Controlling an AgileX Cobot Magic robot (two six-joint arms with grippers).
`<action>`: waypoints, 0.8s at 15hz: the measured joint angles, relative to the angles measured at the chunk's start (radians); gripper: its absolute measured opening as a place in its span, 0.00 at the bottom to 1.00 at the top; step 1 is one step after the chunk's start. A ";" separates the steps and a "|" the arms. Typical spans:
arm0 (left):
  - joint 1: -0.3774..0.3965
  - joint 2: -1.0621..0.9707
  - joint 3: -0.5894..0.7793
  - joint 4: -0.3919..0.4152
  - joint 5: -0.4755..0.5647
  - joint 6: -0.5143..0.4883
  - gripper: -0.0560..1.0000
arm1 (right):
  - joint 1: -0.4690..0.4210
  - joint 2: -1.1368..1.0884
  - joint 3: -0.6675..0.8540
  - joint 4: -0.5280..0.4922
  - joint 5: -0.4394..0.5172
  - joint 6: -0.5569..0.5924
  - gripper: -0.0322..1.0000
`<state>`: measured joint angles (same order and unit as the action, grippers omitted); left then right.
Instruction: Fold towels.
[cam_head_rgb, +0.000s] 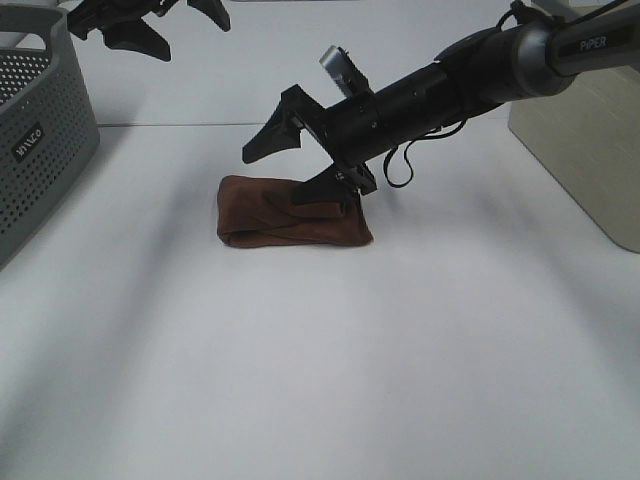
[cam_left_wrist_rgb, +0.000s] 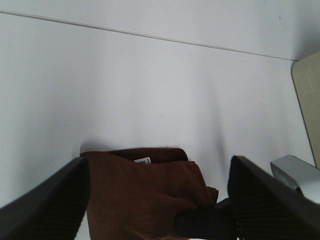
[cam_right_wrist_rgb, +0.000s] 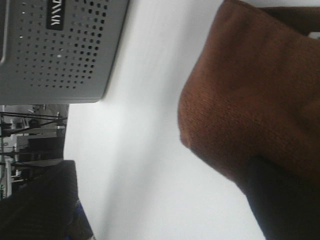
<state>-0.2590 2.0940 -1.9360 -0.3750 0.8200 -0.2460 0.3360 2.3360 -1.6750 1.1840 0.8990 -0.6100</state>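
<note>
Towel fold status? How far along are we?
Done: the towel already lies as a compact, layered bundle on the table. In hand: the right end effector is open, its lower finger apparently resting on the bundle's top; nothing is gripped. The left end effector hangs open above the cloth. Left: probably just lifting the right arm away; whether another fold is intended cannot be told.
</note>
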 joint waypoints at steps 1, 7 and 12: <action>0.000 0.000 0.000 0.004 0.000 0.001 0.74 | -0.008 0.005 0.000 -0.030 -0.015 0.019 0.86; 0.000 -0.001 0.000 0.024 0.000 0.005 0.74 | -0.130 0.004 -0.002 -0.116 0.036 0.073 0.86; 0.000 -0.096 0.000 0.112 0.154 0.036 0.74 | -0.136 -0.162 -0.002 -0.428 0.171 0.238 0.86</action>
<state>-0.2590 1.9980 -1.9360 -0.2630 0.9740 -0.2100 0.2000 2.1740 -1.6770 0.7560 1.0700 -0.3720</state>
